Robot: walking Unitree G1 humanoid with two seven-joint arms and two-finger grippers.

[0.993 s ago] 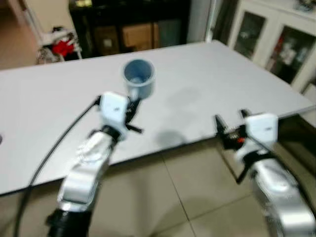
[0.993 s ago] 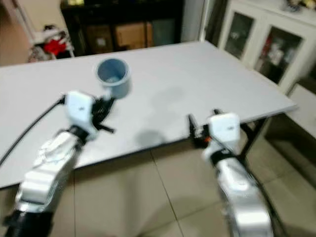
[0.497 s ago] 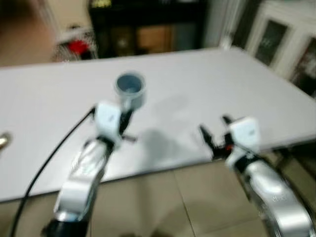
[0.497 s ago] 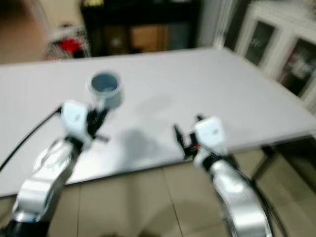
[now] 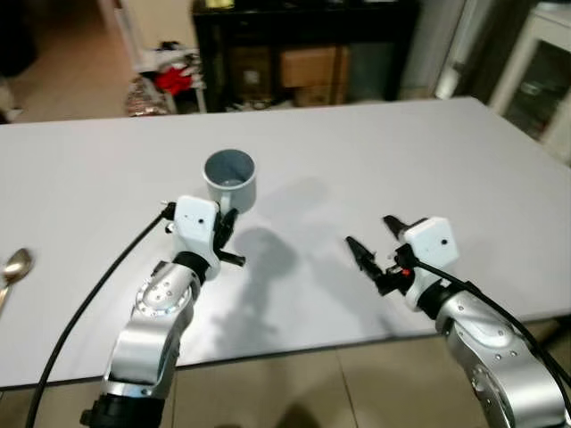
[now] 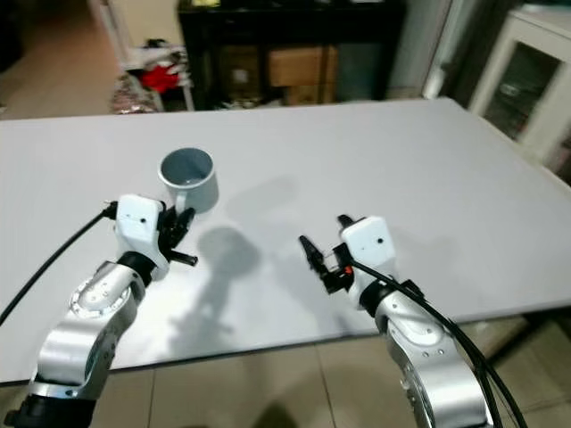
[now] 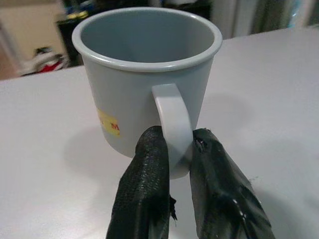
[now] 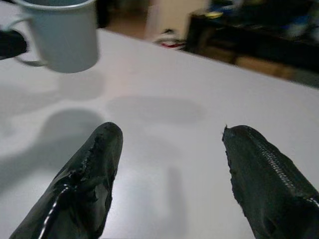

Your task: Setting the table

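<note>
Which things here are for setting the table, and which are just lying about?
For the job: grey mug, held by its handle in the left gripper; spoon at the table edge.

Lying about: red clutter and cardboard boxes behind.

On my feed the mug (image 7: 144, 74) reads pale blue-grey all over, with a small yellow label printed in red on its side. My left gripper (image 7: 178, 149) and right gripper (image 8: 169, 174) have matte black fingers on silver arms with white wrist housings. The table (image 5: 464, 160) is plain white. At the left edge of the frame lies a golden spoon (image 5: 12, 267). Upper left, something red (image 5: 174, 78) against a black cabinet (image 5: 357, 36).
</note>
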